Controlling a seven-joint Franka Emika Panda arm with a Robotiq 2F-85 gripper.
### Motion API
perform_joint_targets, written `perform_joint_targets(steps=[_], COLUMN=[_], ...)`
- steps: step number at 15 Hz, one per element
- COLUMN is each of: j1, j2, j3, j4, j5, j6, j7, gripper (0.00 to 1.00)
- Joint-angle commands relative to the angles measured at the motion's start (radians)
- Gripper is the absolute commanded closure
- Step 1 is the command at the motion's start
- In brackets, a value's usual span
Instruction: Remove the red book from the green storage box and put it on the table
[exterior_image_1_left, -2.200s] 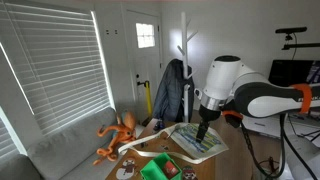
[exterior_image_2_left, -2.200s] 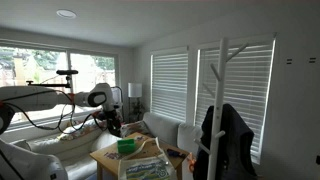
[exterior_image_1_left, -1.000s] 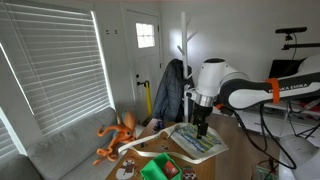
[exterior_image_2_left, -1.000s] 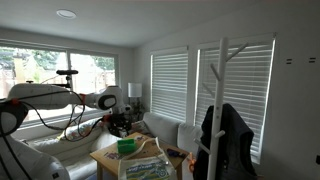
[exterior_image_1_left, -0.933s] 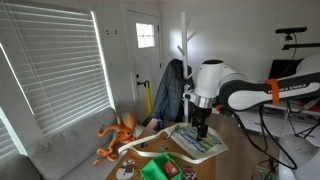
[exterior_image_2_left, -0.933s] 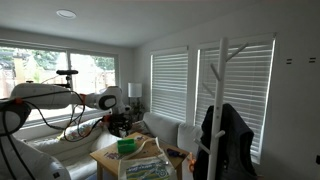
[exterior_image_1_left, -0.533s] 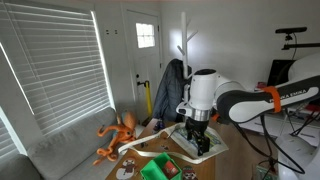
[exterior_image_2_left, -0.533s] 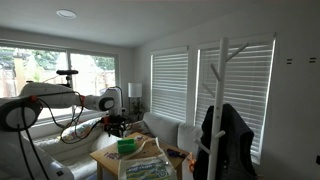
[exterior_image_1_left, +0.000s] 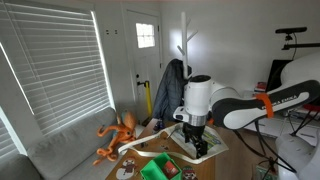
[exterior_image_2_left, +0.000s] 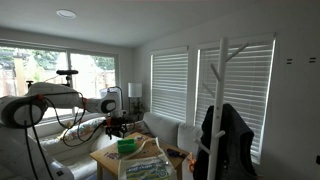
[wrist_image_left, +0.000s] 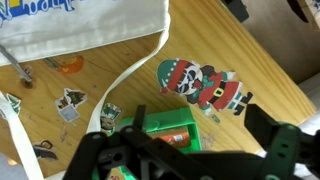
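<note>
Arm: white Franka arm (exterior_image_1_left: 225, 102) with an orange band, bent down over the table; also seen in an exterior view (exterior_image_2_left: 55, 98).
Gripper: black Robotiq gripper (wrist_image_left: 182, 140), pointing down at the table top, beside the green storage box; over the printed cloth in an exterior view (exterior_image_1_left: 197, 141).
Jaws: spread wide apart, closed on nothing.
Green storage box: bright green, open-topped (wrist_image_left: 165, 122), standing on the table top, partly hidden by the gripper; close to the table's near edge in an exterior view (exterior_image_1_left: 155, 168), and close to an edge in the exterior view from the other side (exterior_image_2_left: 127, 146).
Red book: red strip (wrist_image_left: 180, 137) showing inside the green storage box; not lifted out, the rest hidden by the box wall and gripper.
Table: brown wooden top (wrist_image_left: 250, 60), low, set beside the couch (exterior_image_1_left: 215, 165).
Printed cloth: white with coloured lettering and long white straps (wrist_image_left: 90, 28), spread towards the table's far edge in the wrist view; white and green in an exterior view (exterior_image_1_left: 213, 146).
Cartoon figure: flat red-and-green cut-out (wrist_image_left: 205, 85), on bare wood between cloth and box.
Small stickers: scattered on the wood (wrist_image_left: 70, 100).
Plush toy: orange, long-legged (exterior_image_1_left: 118, 135), on the grey couch (exterior_image_1_left: 55, 150).
Coat rack: white (exterior_image_2_left: 222, 90), hung with a dark jacket (exterior_image_1_left: 170, 90).
</note>
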Motion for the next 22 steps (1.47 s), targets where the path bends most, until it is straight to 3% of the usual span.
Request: perform_joint_targets(steps=[1,7,9,22], j1=[-0.005,-0.011,-0.015,-0.033], j2=[0.102,0.243,0.212,0.328], j3=[0.02,0.04,0.043,0.048], j4=[0.026,0.103,0.072,0.108], j5=[-0.024,-0.008,0.001,0.018], j6=[0.091,0.174,0.168,0.24], j7=[-0.004,-0.009,-0.008,-0.021], gripper=[0.0,0.0,0.0,0.0])
